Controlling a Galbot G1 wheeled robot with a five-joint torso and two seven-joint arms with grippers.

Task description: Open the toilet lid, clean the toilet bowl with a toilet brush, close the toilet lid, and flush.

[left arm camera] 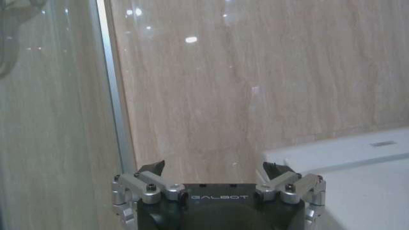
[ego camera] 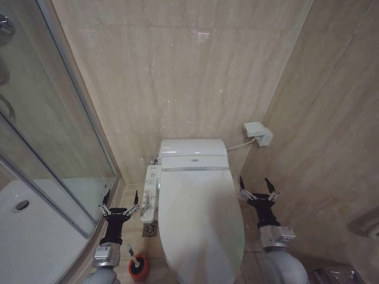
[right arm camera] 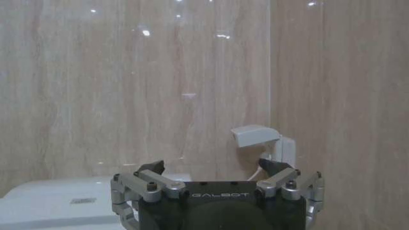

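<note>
The glossy white toilet lid (ego camera: 201,219) lies shut over the toilet bowl, so the bowl's inside is hidden. The lid's far corner and the tank top (left arm camera: 357,158) also appear in the left wrist view. The toilet brush (ego camera: 135,263) stands in a red cup holder on the floor, left of the toilet, just beside my left arm. My left gripper (ego camera: 120,200) hangs open to the left of the lid, holding nothing. On the other side of the lid my right gripper (ego camera: 256,188) is open and empty too. The left gripper (left arm camera: 214,168) and right gripper (right arm camera: 214,166) both face the back wall.
A long white button-panel strip (ego camera: 150,192) runs along the toilet's left side, next to my left gripper. A glass shower screen (ego camera: 53,148) and white shower tray (ego camera: 29,236) are at the left. A white wall box (ego camera: 257,132) with a cable sits at back right. Tiled walls close in behind and right.
</note>
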